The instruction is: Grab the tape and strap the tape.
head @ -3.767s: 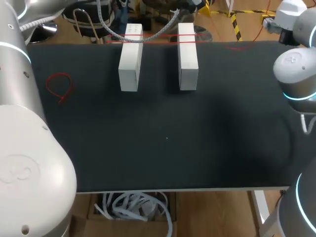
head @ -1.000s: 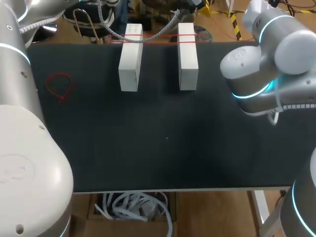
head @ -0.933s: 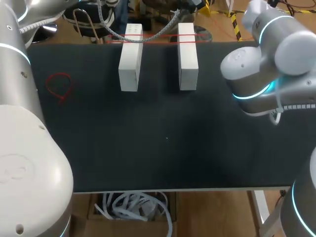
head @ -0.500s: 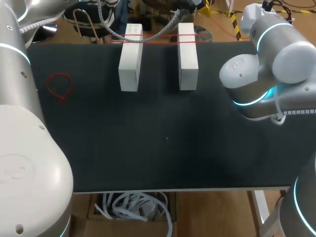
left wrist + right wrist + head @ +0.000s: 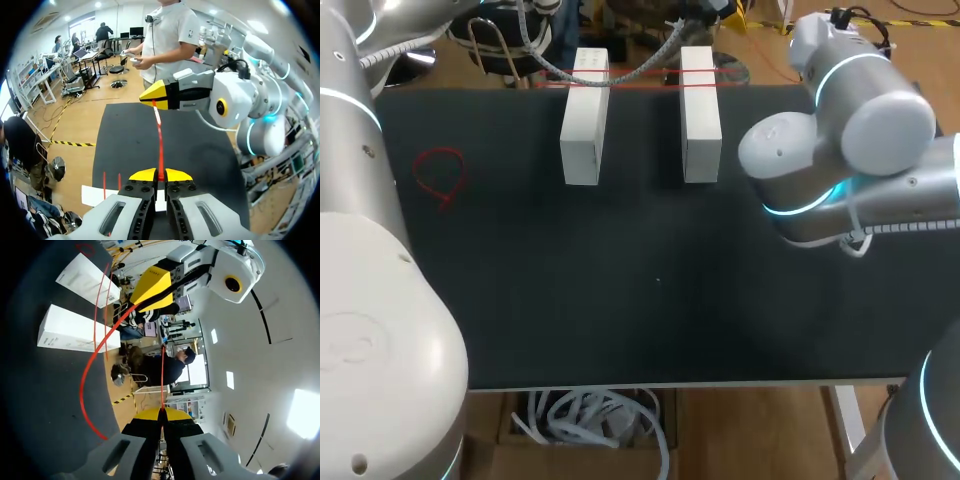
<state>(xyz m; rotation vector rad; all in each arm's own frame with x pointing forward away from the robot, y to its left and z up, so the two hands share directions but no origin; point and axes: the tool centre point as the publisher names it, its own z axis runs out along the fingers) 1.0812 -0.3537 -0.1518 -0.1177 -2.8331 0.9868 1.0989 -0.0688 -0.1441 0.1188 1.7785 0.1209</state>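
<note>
the black surface (image 5: pixel 620 300) carries a left white block (image 5: pixel 582 130) and a right white block (image 5: pixel 700 115) side by side near its far edge, and the right arm (image 5: pixel 840 130) hangs over its right part. the left tool (image 5: pixel 160 175) and the right tool (image 5: pixel 162 413) are each clenched on the red tape (image 5: pixel 160 145), which hangs in a curve between them, with red strands crossing both blocks. a separate red loop (image 5: pixel 442 175) lies near the surface's left edge.
</note>
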